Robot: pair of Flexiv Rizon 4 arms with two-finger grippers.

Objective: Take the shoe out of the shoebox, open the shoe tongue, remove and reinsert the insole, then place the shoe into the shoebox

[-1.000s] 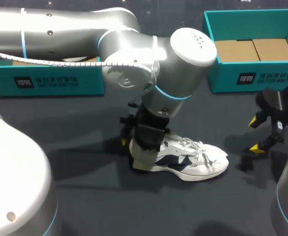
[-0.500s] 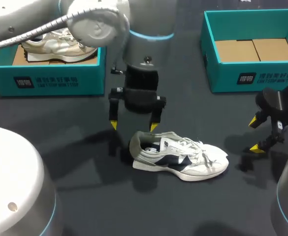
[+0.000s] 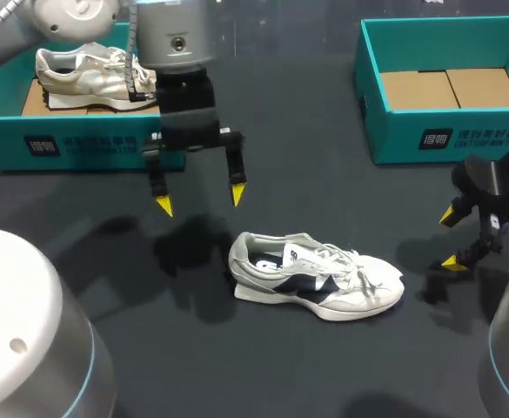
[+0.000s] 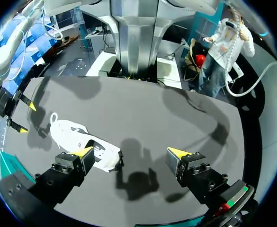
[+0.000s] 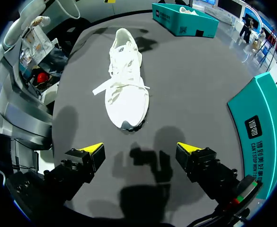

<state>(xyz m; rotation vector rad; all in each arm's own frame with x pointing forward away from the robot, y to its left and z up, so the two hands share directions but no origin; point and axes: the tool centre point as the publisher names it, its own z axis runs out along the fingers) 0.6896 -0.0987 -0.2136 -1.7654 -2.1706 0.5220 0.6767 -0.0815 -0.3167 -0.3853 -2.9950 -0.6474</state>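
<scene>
Items, left to right.

1. Left box (image 3: 80,144), teal, at the table's (image 3: 324,192) far left. It holds a second shoe (image 3: 93,71), white, lying flat.
2. Left gripper (image 3: 199,200), hanging above the table just in front of the left box. Fingers spread wide, nothing between them. In the left wrist view the gripper (image 4: 132,152) has the shoe's heel beside one finger, not touching.
3. Shoe (image 3: 315,283), white with dark side panels. It stands upright on its sole mid-table, outside both boxes, heel toward the left gripper and toe toward the right gripper, laces loose.
4. Right box (image 3: 445,144), teal, far right, cardboard floor showing.
5. Right gripper (image 3: 450,238), near the table's right edge, well apart from the shoe's toe. Fingers wide apart, holding nothing.
</scene>
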